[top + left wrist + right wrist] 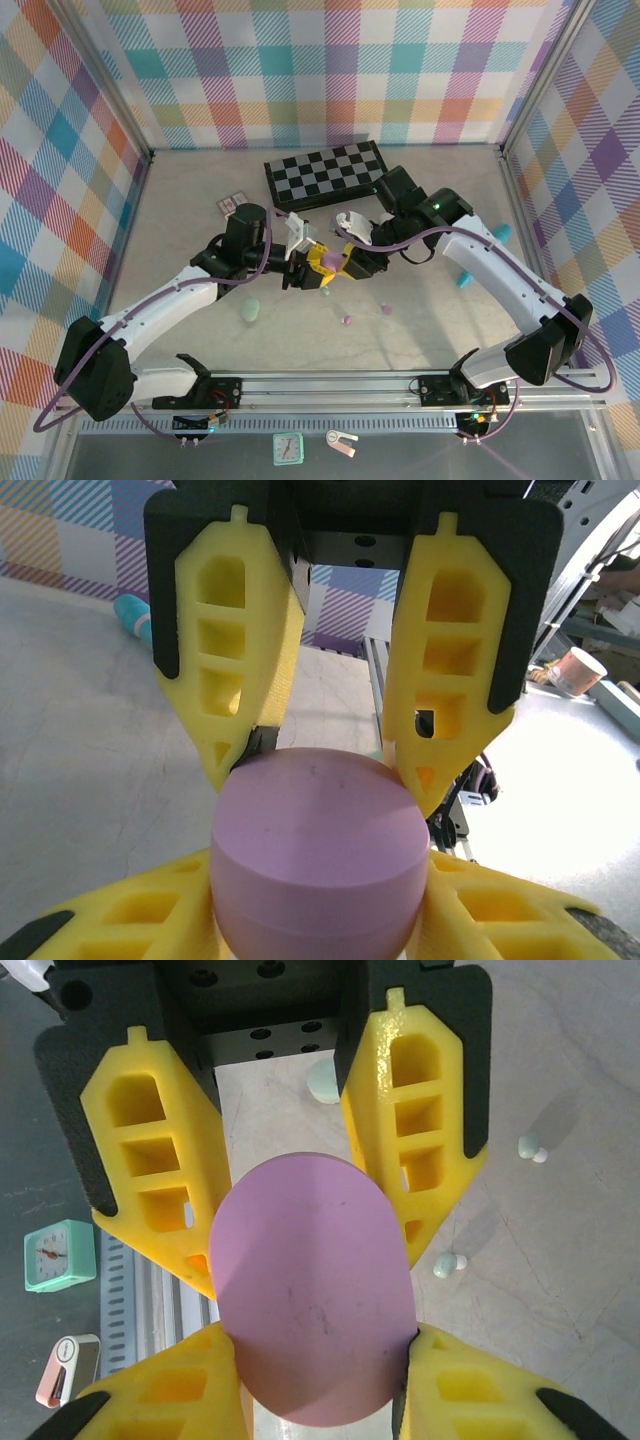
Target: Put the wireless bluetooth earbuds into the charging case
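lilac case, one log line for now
lilac case closed | gripped by left end effector, right end effector | mint earbuds on table

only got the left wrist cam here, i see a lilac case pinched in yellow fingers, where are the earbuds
Observer: Two lilac earbuds lie loose on the table, on the near side of the lilac case in the top view.
Operator: whose fingers are those at the bottom of my picture
Observer: They belong to the right gripper. The top view shows both arms meeting over the table, pinching that case from opposite sides.
Operator: any other case around
Observer: Yes, a mint green case lies on the table beside the left arm.
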`<state>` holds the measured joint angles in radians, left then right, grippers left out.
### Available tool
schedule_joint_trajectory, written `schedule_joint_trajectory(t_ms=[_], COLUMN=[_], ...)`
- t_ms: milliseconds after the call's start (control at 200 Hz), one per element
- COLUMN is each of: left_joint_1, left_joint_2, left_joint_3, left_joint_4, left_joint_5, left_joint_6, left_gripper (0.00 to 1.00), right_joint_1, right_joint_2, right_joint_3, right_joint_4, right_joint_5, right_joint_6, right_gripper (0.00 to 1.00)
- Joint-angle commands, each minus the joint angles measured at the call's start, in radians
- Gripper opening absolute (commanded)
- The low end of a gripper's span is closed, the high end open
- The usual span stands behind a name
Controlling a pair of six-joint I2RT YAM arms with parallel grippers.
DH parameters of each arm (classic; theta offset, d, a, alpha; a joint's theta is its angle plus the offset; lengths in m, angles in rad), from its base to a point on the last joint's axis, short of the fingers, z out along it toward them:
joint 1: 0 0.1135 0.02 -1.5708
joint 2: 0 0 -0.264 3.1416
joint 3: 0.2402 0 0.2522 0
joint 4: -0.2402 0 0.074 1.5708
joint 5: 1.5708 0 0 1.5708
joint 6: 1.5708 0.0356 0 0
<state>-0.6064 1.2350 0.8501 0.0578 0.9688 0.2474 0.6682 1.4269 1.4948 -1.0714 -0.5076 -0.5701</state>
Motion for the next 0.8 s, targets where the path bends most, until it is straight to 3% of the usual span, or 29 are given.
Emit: schedule_joint_trajectory(t_ms=[0,215,475,795], left_joint_1=[-0.012,-0.012,-0.013,-0.016], left_joint_2=[0.001,0.002,-0.015,-0.051], left_joint_3=[0.044,0.044,0.035,0.005], left_joint_4=[0.037,0.027,-0.025,0.004], left_joint_5=[0.100,0.106,0.115,0.074], left_joint_6=[0.000,0.015,0.108,0.114], left_gripper=[0.40,0.30,0.27,0.25], right_joint_1=[0.007,0.007,0.005,-0.021], right_joint_2=[0.022,0.009,-0.026,-0.075], right_joint_3=[0.025,0.016,-0.020,-0.048], right_joint_4=[0.062,0.076,0.141,0.214], right_joint_5=[-0.002,0.005,0.071,0.104], right_joint_6=[-0.031,-0.025,0.009,0.059], right_gripper=[0.21,0.23,0.50,0.62])
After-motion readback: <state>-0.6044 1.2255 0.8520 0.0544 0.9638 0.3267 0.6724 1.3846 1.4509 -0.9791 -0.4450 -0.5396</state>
